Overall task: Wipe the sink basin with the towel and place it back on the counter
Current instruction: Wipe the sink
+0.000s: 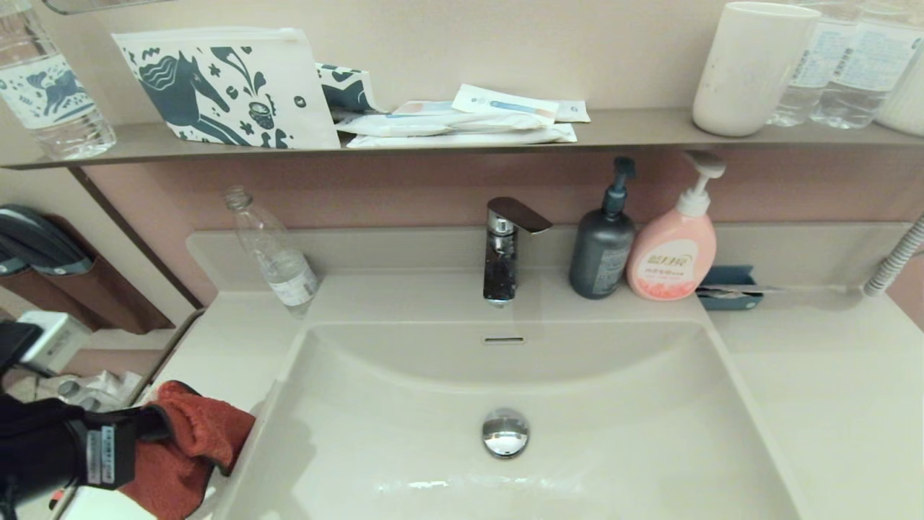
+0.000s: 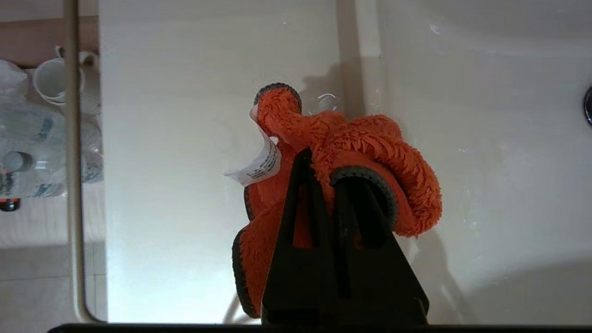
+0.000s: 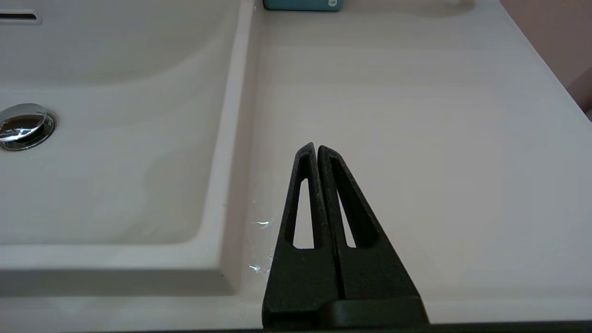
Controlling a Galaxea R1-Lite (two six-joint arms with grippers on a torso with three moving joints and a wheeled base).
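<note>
My left gripper (image 1: 162,422) is shut on the towel (image 1: 191,444), an orange-red terry cloth with dark edging and a white label. It hangs bunched over the counter (image 1: 231,347) just left of the sink basin (image 1: 404,462). In the left wrist view the towel (image 2: 370,143) wraps round the left gripper (image 2: 321,162), and the basin wall (image 2: 485,115) drops away beside it. The chrome drain stopper (image 1: 505,432) sits mid-basin, the overflow slot (image 1: 503,339) behind it. My right gripper (image 3: 316,149) stays shut and empty over the counter (image 3: 416,115) right of the basin (image 3: 115,162); the head view does not show it.
A chrome faucet (image 1: 505,245) stands behind the basin, with a grey pump bottle (image 1: 603,242), a pink pump bottle (image 1: 675,249) and a blue tray (image 1: 729,287) to its right. A clear plastic bottle (image 1: 274,253) leans at the back left. A wall shelf (image 1: 635,130) holds a cup and packets.
</note>
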